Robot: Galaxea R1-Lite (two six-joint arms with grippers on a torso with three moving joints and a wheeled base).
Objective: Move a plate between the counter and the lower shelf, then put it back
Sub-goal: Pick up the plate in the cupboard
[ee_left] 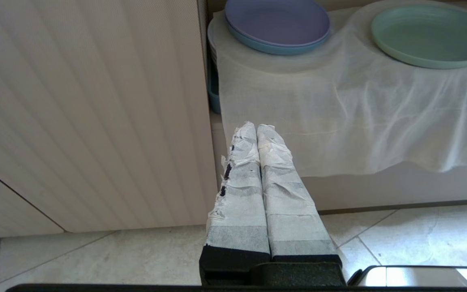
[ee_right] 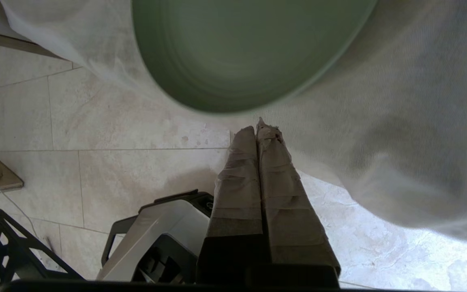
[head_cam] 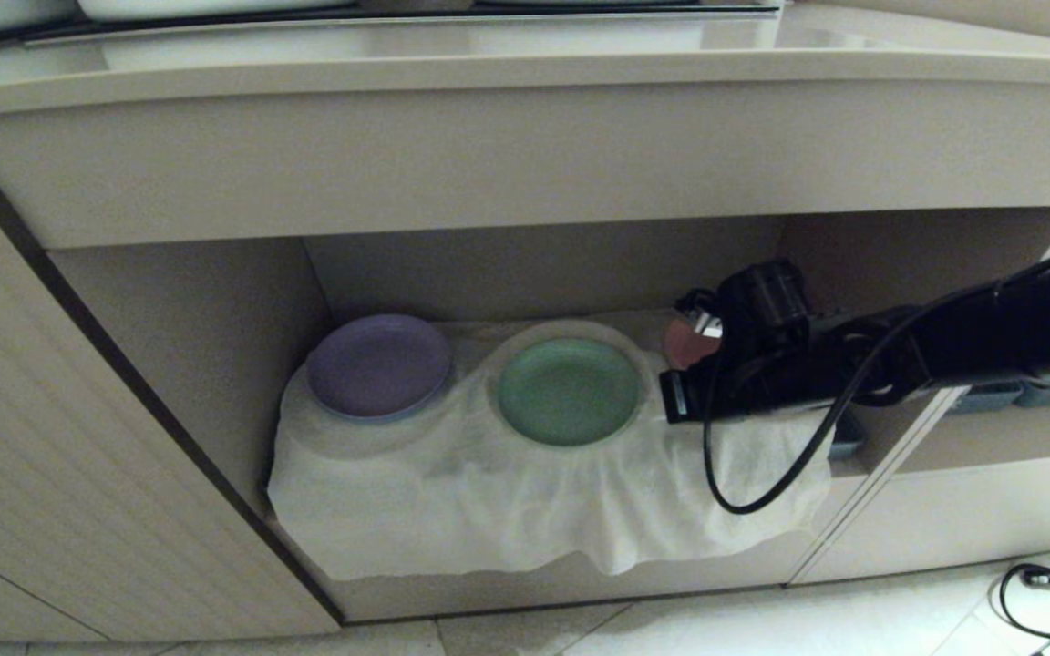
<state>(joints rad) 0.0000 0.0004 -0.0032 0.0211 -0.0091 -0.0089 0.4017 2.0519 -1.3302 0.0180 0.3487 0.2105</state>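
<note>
In the head view, going left to right: at about 9 o'clock of the lower shelf [head_cam: 215, 319] a purple plate [head_cam: 379, 364] lies flat on the white cloth [head_cam: 488, 510], stacked on a blue plate [ee_left: 258, 44] that shows under it in the left wrist view. Just to its 3 o'clock sits the plate [head_cam: 569, 390], mint green, lying level with its hollow face up; being round, it has no long axis to speak of. It rests on the cloth inside the shelf, apart from the purple one. At the plate's 3 o'clock, near its rim, is the right end effector [head_cam: 671, 401], its taped fingers [ee_right: 258, 178] pressed together and empty, pointing toward the plate at 9 o'clock. Behind it a pink plate [head_cam: 684, 342] peeks out. The left end effector [ee_left: 257, 129] hangs low before the ribbed cabinet door [ee_left: 87, 113], fingers pressed together on nothing. The table [head_cam: 525, 55] runs across at 12 o'clock.
</note>
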